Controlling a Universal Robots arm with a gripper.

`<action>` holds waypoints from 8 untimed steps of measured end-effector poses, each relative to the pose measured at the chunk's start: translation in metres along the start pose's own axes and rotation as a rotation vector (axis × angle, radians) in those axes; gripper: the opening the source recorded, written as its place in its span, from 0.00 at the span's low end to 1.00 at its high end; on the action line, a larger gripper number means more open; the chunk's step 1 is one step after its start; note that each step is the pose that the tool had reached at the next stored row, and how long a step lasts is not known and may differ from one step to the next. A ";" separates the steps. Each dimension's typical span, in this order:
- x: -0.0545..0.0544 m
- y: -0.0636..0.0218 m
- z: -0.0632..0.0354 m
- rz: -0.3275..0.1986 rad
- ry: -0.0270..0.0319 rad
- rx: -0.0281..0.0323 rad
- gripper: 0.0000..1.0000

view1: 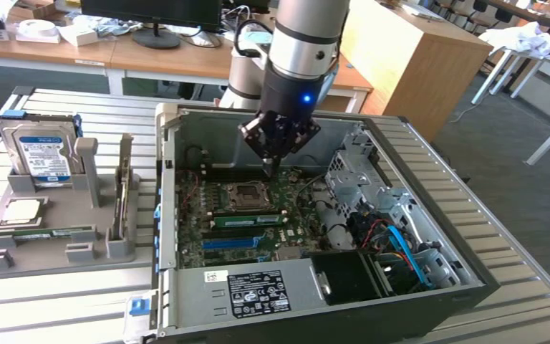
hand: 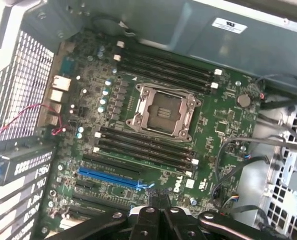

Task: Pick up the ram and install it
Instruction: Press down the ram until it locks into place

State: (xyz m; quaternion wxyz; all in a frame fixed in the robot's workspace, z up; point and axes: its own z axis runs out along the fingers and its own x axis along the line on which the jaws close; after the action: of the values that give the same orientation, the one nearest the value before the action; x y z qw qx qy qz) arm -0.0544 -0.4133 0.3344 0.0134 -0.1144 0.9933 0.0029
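We see the hand (view1: 273,166) hanging inside the open case (view1: 428,208), above the motherboard (view1: 246,215), its fingers pressed together and holding nothing. The ram (view1: 46,233) lies flat in the grey holder (view1: 65,247) on the counter (view1: 55,301) at the exterior view's left, well apart from the hand, just beside a silver chip (view1: 19,210) and below the hard drive (view1: 38,154).

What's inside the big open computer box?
The computer case holds a green motherboard with an empty processor socket, long memory slots, a blue slot, cables and a power supply. Whatever lies under the power supply is hidden.
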 end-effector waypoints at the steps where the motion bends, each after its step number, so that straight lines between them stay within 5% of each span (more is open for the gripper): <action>1: 0.000 0.0000 0.0003 0.012 0.0000 0.0004 0.10; 8: 0.001 0.0003 0.0023 0.101 -0.0002 0.0028 0.10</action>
State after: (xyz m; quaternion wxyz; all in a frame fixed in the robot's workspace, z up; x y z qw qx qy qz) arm -0.0556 -0.4133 0.3321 0.0135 -0.0642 0.9978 0.0022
